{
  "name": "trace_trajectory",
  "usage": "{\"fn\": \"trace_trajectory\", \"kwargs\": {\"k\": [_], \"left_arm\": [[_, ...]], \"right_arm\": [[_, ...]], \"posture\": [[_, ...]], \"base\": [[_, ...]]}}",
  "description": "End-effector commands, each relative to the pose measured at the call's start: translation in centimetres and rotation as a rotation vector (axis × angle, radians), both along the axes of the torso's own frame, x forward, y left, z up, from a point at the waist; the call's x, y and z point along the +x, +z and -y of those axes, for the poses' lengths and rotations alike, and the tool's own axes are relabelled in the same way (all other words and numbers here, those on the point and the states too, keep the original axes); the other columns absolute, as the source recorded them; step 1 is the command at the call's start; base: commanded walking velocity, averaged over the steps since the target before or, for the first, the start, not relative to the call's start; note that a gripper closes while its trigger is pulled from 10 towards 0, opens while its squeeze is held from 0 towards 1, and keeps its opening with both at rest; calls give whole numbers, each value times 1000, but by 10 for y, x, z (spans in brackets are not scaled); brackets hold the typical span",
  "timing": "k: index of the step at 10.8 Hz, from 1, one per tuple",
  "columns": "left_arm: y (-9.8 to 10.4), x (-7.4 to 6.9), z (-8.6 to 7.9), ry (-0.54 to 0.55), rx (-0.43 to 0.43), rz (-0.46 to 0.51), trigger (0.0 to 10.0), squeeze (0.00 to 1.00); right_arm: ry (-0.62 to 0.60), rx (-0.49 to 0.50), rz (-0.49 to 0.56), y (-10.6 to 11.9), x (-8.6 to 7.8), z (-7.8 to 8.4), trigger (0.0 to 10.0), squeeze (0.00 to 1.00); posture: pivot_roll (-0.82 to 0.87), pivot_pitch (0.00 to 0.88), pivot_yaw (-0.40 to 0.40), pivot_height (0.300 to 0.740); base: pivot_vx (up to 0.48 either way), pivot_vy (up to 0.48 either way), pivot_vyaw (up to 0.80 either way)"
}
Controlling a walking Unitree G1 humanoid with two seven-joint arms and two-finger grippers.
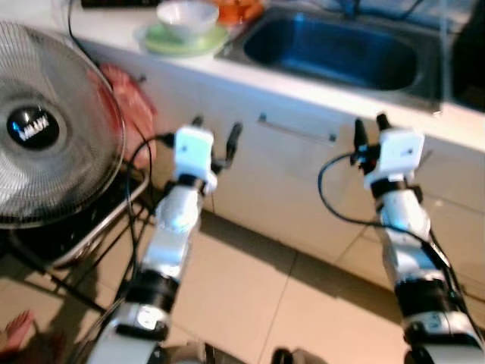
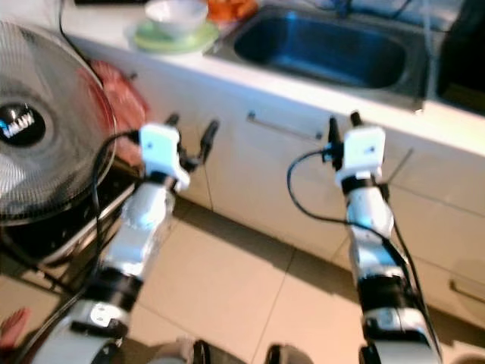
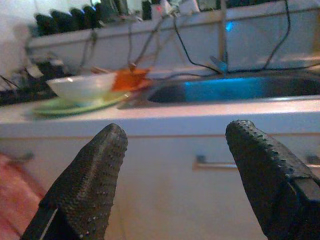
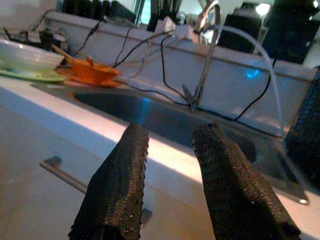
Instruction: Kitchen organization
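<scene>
Left eye view: left tool (image 1: 216, 133) spread wide, right tool (image 1: 370, 129) narrowly parted, both empty.

On the white counter (image 1: 189, 64) ahead of you, a white bowl (image 1: 187, 18) sits upright on a pale green plate (image 1: 182, 40), just left of the sink (image 1: 333, 51). Right behind them you see something orange (image 1: 239, 10), touching the sink's rim; it is too blurred to tell what it is. The sink itself is a steel basin sunk into the counter, bluish inside, with a curved tap (image 4: 206, 47) rising at its back edge. Below it you have a white cabinet front with a horizontal bar handle (image 1: 295, 129).
</scene>
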State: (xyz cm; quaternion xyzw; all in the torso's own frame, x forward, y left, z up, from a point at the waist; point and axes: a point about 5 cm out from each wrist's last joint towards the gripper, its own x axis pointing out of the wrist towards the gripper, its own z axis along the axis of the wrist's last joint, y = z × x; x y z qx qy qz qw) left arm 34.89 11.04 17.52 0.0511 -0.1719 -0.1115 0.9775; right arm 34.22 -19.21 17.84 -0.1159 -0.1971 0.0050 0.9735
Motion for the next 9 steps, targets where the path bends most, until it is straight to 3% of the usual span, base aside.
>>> {"fn": "trace_trajectory", "kwargs": {"k": [1,3,5,7,9], "left_arm": [[2,1,1,0,-2,3,10000,0],[-1,0,1,-1,4,-7,10000,0],[-19,-2,0,-3,26,-63,10000,0],[-60,-9,-11,26,75,-205,10000,0],[-119,-29,-28,63,144,-434,10000,0]], "right_arm": [[-2,-9,0,2,0,3,10000,0],[-8,-6,-13,-2,-1,4,10000,0],[-15,-4,-50,-13,-4,6,10000,0],[-16,-13,-240,-60,-12,10,10000,0],[-61,-1,-573,-136,-41,24,10000,0]], "posture": [[-49,130,15,740],[-52,131,17,740],[-52,132,18,740],[-54,123,19,740],[-50,108,21,740]], "base": [[0,0,0],[0,0,0],[0,0,0],[0,0,0],[0,0,0]]}}
